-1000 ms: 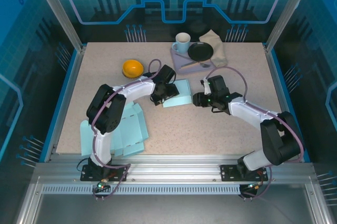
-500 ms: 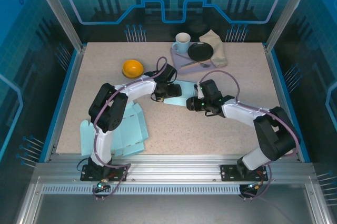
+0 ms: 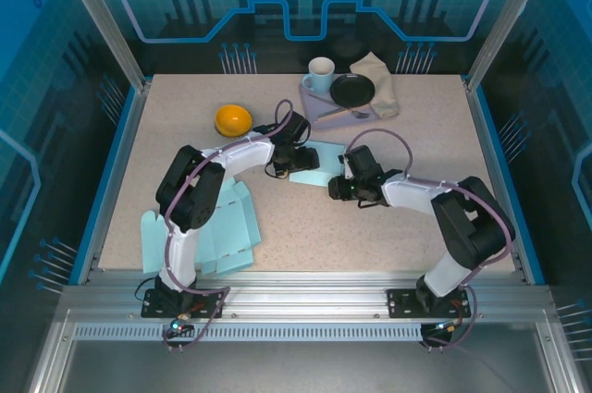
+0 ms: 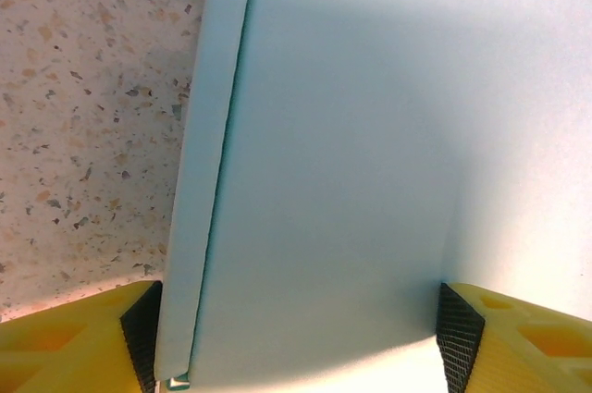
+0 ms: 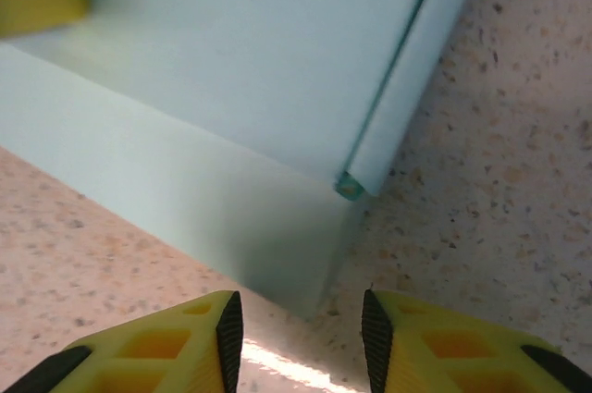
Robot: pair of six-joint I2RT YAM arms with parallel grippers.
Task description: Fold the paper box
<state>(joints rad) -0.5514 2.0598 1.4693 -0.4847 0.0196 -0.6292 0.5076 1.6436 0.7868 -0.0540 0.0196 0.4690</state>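
Top external view puts the light-blue paper box (image 3: 326,158) at mid-table, between both arms. Left gripper (image 4: 298,351) stands wide astride its upper panel, pads at 2 opposite edges; whether they pinch it, I cannot tell. Right gripper (image 5: 296,342) hangs narrowly parted and empty, just short of a box corner. Thin card like this is likely light, springy and prone to sliding on the speckled table (image 3: 388,227); grip a flap edge close to its crease, not mid-panel.
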